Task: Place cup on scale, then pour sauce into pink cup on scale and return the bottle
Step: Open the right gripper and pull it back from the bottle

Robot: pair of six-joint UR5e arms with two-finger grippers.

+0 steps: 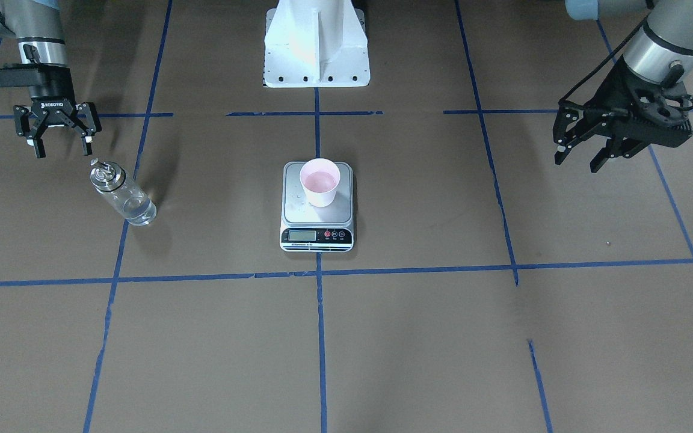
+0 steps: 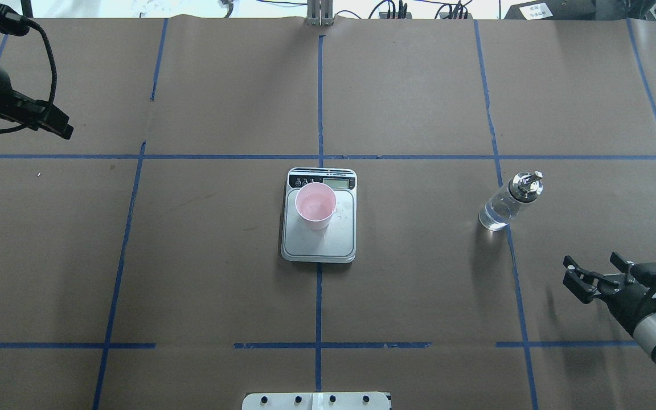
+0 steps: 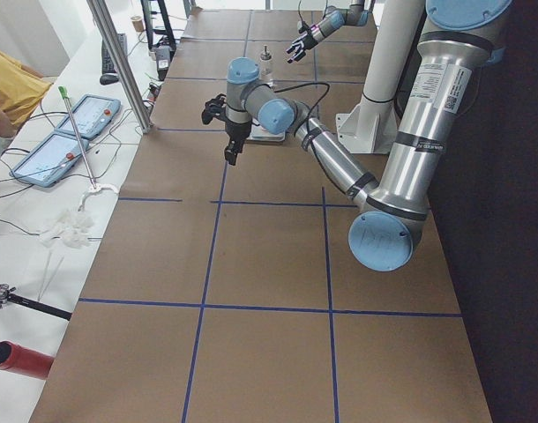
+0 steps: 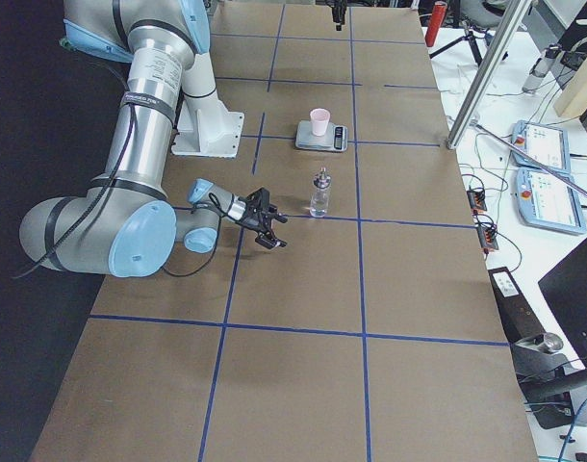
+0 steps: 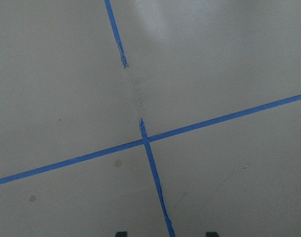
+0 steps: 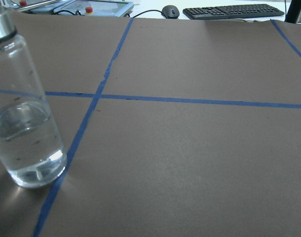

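The pale pink cup stands upright on the silver platform of the scale at the table's middle; both also show in the overhead view, the cup and the scale. The clear glass bottle with a silver spout cap stands upright on the table, clear sauce in its lower part. My right gripper is open and empty, a short way from the bottle on the robot's side. My left gripper is open and empty, raised far from the scale.
The white robot base stands behind the scale. Blue tape lines cross the brown table cover. A few small droplets lie on the scale platform. Tablets, cables and a keyboard lie beyond the table's edges.
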